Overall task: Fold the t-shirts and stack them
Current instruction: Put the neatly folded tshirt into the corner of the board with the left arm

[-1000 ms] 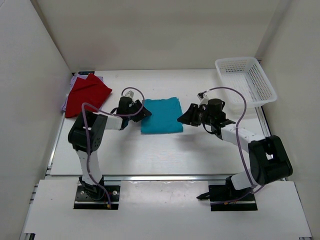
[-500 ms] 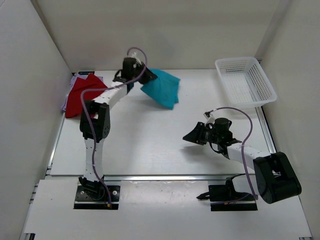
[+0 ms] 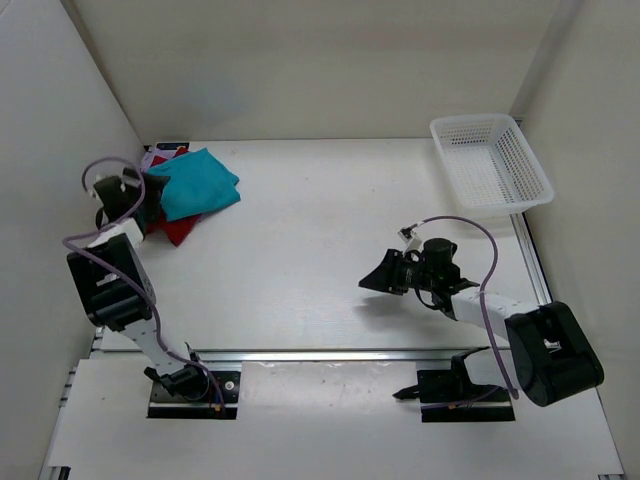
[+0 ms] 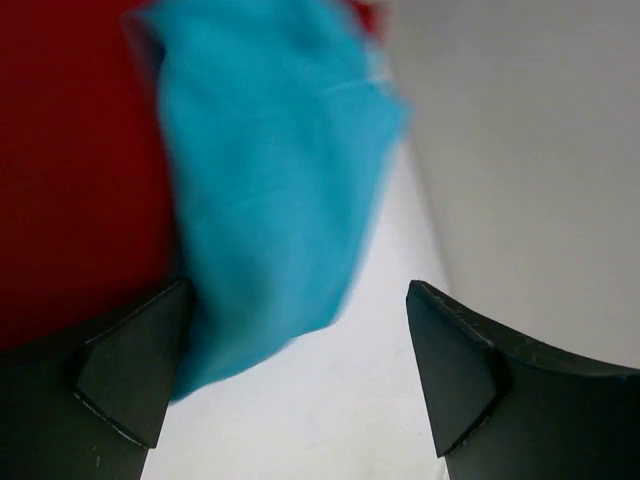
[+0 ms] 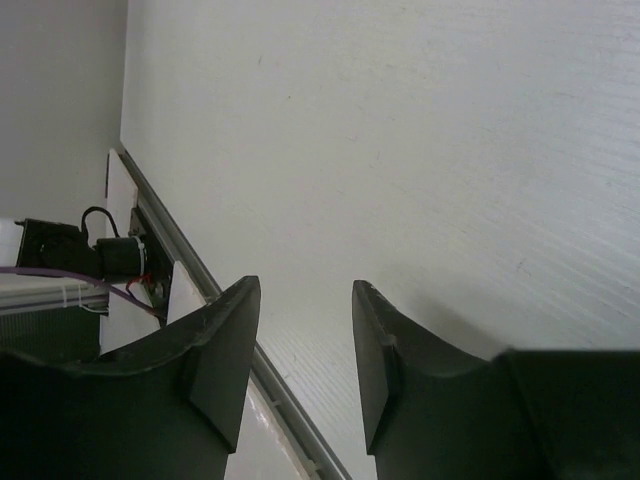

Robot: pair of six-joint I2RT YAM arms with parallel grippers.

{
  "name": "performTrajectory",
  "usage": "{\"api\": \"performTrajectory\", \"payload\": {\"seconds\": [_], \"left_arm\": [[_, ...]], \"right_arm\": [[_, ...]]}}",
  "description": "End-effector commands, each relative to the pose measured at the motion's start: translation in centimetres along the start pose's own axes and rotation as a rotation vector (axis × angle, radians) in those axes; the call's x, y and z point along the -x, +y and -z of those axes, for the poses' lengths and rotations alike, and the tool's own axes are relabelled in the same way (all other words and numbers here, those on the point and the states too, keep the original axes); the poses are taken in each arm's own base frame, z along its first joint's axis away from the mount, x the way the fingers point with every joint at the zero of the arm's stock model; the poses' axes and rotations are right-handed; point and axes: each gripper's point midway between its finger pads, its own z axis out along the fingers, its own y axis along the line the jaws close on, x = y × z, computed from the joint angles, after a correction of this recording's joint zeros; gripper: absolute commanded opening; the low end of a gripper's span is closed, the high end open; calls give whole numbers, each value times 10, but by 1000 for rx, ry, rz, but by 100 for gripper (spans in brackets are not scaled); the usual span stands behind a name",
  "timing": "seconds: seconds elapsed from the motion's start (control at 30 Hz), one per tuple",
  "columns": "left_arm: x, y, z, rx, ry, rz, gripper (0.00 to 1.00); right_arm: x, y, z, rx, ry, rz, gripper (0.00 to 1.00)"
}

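Step in hand: the teal t-shirt (image 3: 200, 185) is being set on the stack at the upper left of the top view; judged from how it lies, the placing is all but finished.
Teal t-shirt: it is seen folded, lying on the red t-shirt (image 3: 178, 230) and turned askew to it, so that red shows below it and at its upper left edge.
Lavender t-shirt (image 3: 150, 159): a sliver is visible at the upper left corner of the pile.
Left claw (image 4: 298, 300): it is held wide open with nothing gripped; in the wrist view the teal hem runs close to one finger, and whether it is touched cannot be told.
Right claw (image 5: 305, 290): it is parted and empty, held over the bare surface (image 3: 320, 230) at the lower right, well apart from the pile.
White basket (image 3: 470, 122): it is left at the upper right, uninvolved.
Doing it well: the left claw is best drawn straight back from the hem with its jaws kept apart, so that no cloth is dragged along.
Tidying: the teal layer probably needs to be squared over the red one.
Risk: the loose fold may be opened if a corner is caught.
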Motion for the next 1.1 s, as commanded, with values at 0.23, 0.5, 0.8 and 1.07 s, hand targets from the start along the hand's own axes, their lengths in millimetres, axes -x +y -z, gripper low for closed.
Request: {"api": "performTrajectory", "payload": {"seconds": [0.23, 0.5, 0.8, 1.07], "left_arm": [[37, 27, 90, 63, -269, 51, 99], [-48, -49, 114, -65, -150, -266, 99], [-246, -42, 144, -116, 438, -650, 98], [-265, 1, 167, -126, 517, -639, 99]], "right_arm": [[-1, 2, -4, -81, -2, 116, 73], [-12, -3, -1, -190, 23, 198, 99], [-15, 5, 10, -117, -25, 214, 99], [-28, 12, 2, -79, 28, 231, 100]]}}
